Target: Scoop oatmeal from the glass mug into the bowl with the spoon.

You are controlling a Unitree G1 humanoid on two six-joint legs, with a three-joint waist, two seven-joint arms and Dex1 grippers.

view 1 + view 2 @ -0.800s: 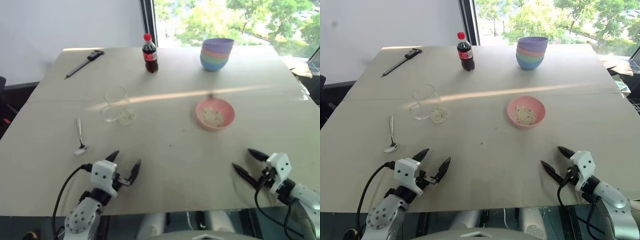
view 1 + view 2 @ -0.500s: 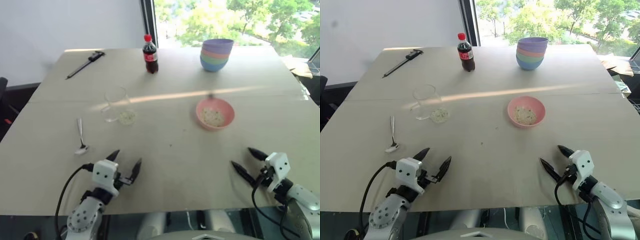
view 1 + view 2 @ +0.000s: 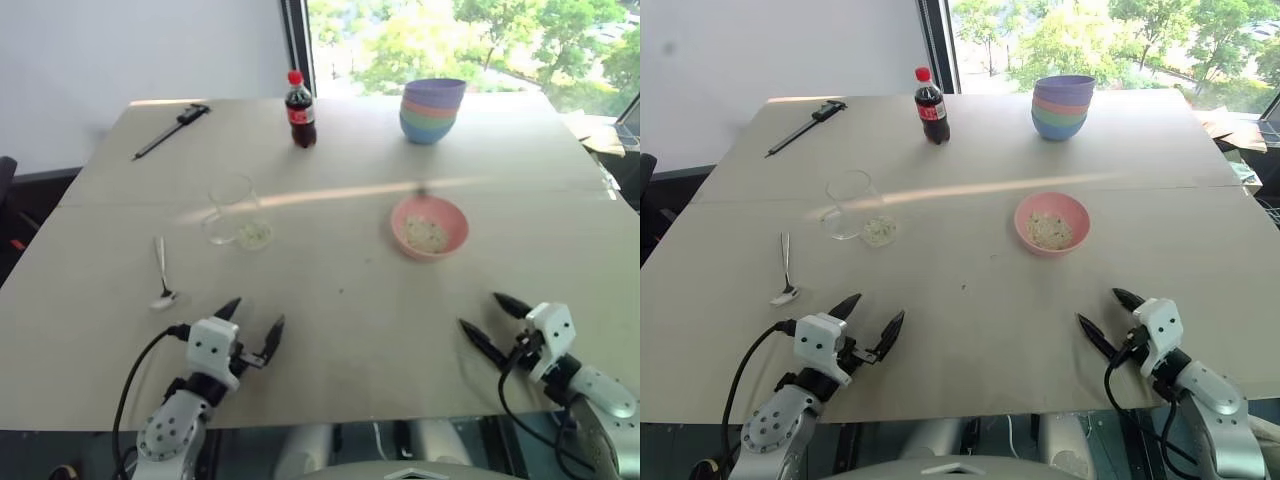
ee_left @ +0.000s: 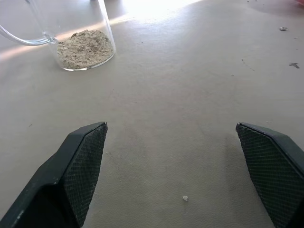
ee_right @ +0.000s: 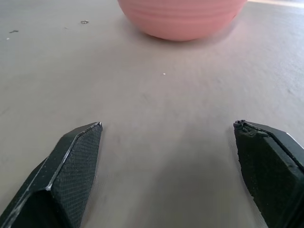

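The spoon (image 3: 160, 275), slim, stiff and probably slippery, is lying flat at ten o'clock of the wide-open, empty left gripper (image 3: 252, 328), its long thin handle likely offering the best hold.

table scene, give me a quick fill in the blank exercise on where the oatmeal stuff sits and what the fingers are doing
1. The spoon lies on the table on the robot's ____ side.
2. The oatmeal covers only the ____ of the glass mug.
3. The bowl holding some oatmeal is ____ in colour.
4. The left gripper and the right gripper both have their fingers ____ and hold nothing.

Missing words: left; bottom; pink; open
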